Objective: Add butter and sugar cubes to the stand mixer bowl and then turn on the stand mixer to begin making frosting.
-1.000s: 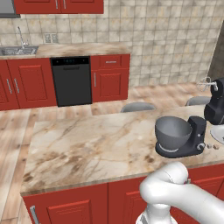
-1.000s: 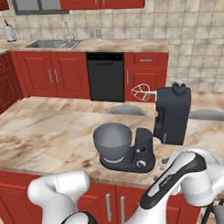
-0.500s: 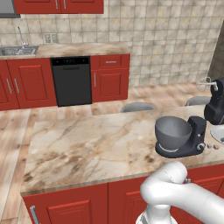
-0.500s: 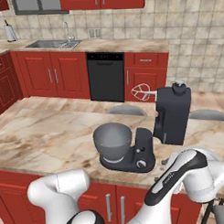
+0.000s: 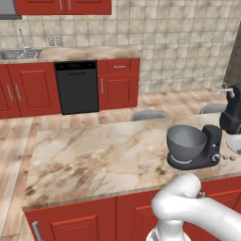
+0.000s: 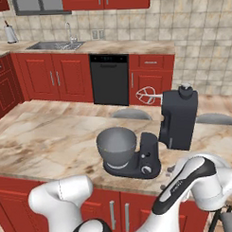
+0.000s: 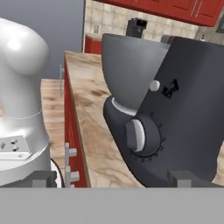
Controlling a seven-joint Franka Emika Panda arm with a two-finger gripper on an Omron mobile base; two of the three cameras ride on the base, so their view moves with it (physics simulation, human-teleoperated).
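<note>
on the marble island counter (image 5: pixel 94 160), nothing was seen to have shifted over the last second: the stand mixer (image 6: pixel 152 150) stood with its head tilted back, the stand mixer bowl (image 6: pixel 116 146) seated on its base. the sugar cubes (image 5: pixel 228 157) lay just beside the base. the gripper (image 7: pixel 111 181) was held spread wide and empty, low by the counter edge, facing the silver knob (image 7: pixel 135 135). no progress was judged made; no butter was made out.
</note>
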